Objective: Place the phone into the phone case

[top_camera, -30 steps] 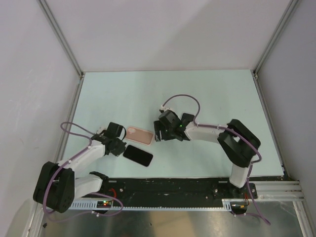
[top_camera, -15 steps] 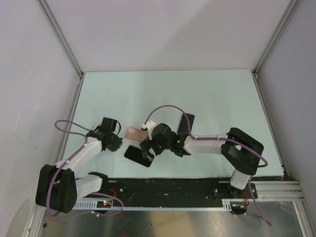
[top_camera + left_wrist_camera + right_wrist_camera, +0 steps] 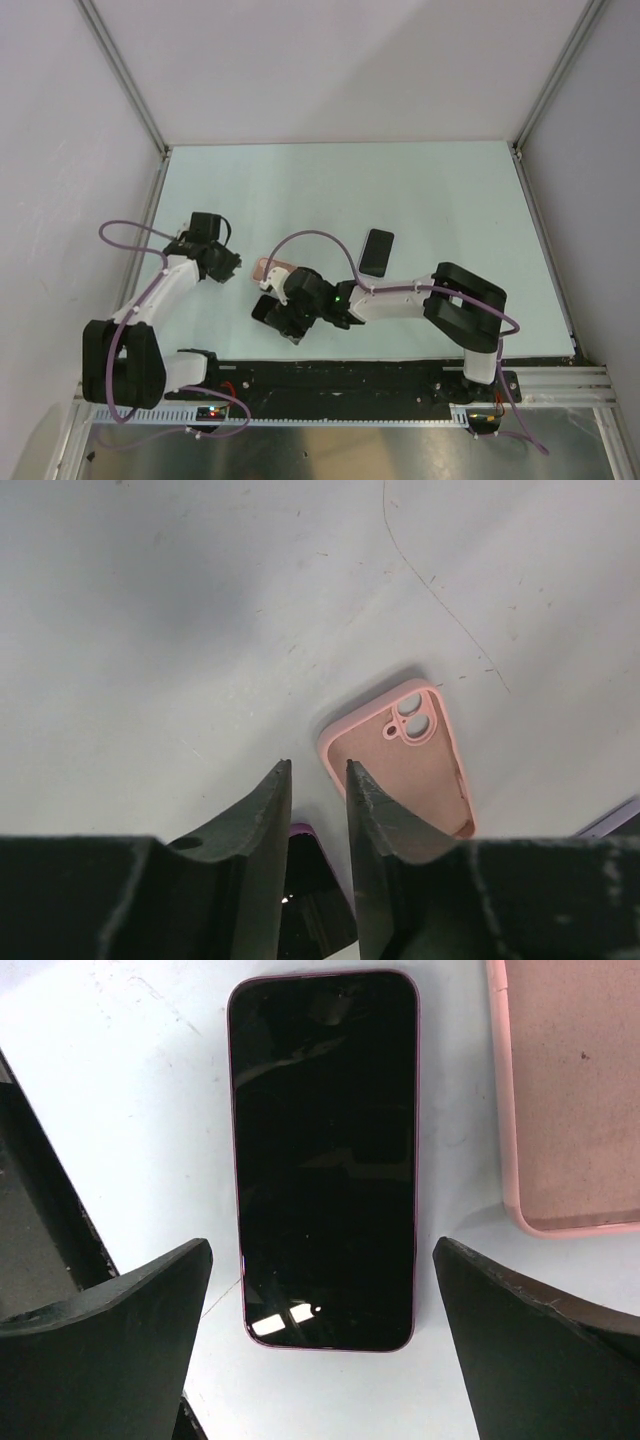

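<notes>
1. The right tool (image 3: 322, 1250) is wide open. Its two dark fingers stand far apart, one on each side of the phone, and nothing is gripped between them.
2. The phone (image 3: 325, 1160) lies flat on the tabletop (image 3: 450, 200) with its glossy black face up. It has a thin purple rim. The lower end of the phone is between the right tool's fingers, and I cannot tell if the fingertips touch it or hang just above it.
3. The phone case (image 3: 575, 1090) lies just beside the phone, with a narrow strip of tabletop between them. Its open side faces up, so the salmon-pink inner surface and the raised rim are visible. The phone is not in the case.
4. The left tool (image 3: 318, 770) is open only a little. Its fingers stand with a narrow gap between them and hold nothing.
5. In the left wrist view, the case is near the left tool's fingertips but apart from them. The camera cutout is at the case's far corner.
6. In the top view, the right arm reaches across toward the left side and covers most of the phone. The left tool is just to the left of the case.
7. A second black slab (image 3: 377, 252) lies flat on the tabletop, well apart from both tools, to the right of the case.
</notes>
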Robot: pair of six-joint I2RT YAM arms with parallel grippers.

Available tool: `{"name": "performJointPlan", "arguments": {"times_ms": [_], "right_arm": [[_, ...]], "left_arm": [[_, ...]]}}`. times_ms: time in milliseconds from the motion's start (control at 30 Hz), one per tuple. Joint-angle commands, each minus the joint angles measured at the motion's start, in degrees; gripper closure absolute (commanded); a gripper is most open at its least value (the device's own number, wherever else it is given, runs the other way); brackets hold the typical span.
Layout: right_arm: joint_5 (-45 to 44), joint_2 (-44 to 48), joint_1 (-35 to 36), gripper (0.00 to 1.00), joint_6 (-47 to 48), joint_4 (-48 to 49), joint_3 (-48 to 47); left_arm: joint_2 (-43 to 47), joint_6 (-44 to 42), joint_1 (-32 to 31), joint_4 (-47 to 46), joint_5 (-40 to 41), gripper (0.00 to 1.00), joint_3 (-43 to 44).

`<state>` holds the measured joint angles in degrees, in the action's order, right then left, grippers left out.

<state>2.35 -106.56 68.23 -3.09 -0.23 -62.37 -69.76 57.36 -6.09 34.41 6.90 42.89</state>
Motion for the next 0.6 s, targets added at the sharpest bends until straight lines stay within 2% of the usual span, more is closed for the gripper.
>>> {"name": "performJointPlan", "arguments": {"times_ms": [0, 367, 467, 567], "right_arm": [[-4.53, -1.98, 1.81, 0.00, 2.47, -2.82, -3.35], [-8.76, -5.79, 3.53, 0.02, 2.83, -5.72, -6.18], [-9.72, -6.14, 3.77, 0.08, 2.83, -6.96, -6.34], [-10.12, -6.19, 3.77, 0.21, 2.83, -8.27, -6.31]], "left_arm": [[-1.76, -3.39, 0.79, -0.05, -0.93, 0.66, 3.45], [-6.87, -5.98, 0.87, -0.58, -1.38, 0.61, 6.22], [-7.85, -6.97, 0.78, -1.03, -1.44, 0.61, 6.64], [-9.50, -8.73, -0.04, -1.16, -1.15, 0.61, 7.52]]}}
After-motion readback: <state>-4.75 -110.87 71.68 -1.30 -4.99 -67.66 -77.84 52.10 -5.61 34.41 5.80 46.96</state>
